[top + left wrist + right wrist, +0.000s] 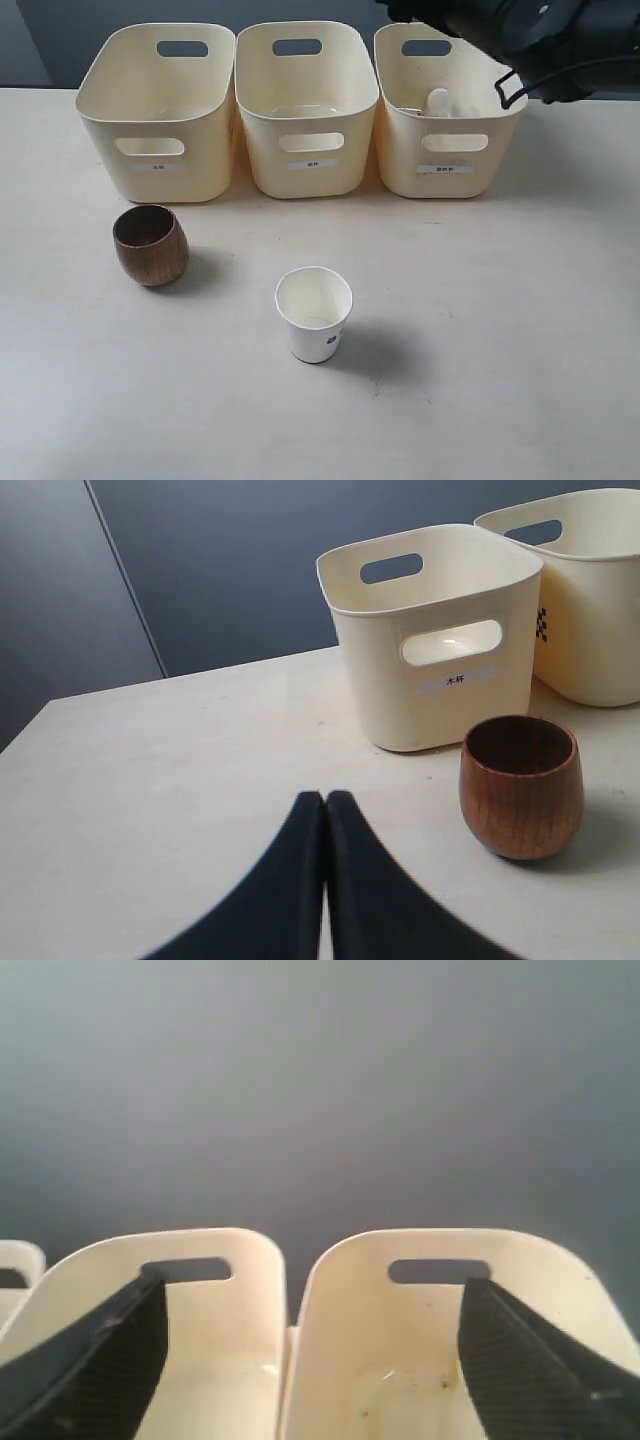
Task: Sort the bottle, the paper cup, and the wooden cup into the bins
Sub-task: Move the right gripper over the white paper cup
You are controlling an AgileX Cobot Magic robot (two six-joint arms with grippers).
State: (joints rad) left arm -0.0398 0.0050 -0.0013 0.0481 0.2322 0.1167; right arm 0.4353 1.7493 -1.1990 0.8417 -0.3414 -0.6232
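The wooden cup (151, 245) stands upright on the table's left, in front of the left bin (200, 165). It also shows in the left wrist view, wooden cup (520, 788), just ahead and to the side of my left gripper (325, 798), which is shut and empty. The paper cup (314, 314) stands upright near the middle. The bottle (438, 100) lies inside the right bin (400, 150), only its white cap clear. My right gripper (312, 1282) is open and empty, held above the middle bin (200, 1245) and right bin (440, 1250).
The middle bin (270, 150) stands between the other two along the table's far side. The dark right arm (520, 35) reaches over the right bin from the top right corner. A dark wall lies behind the bins.
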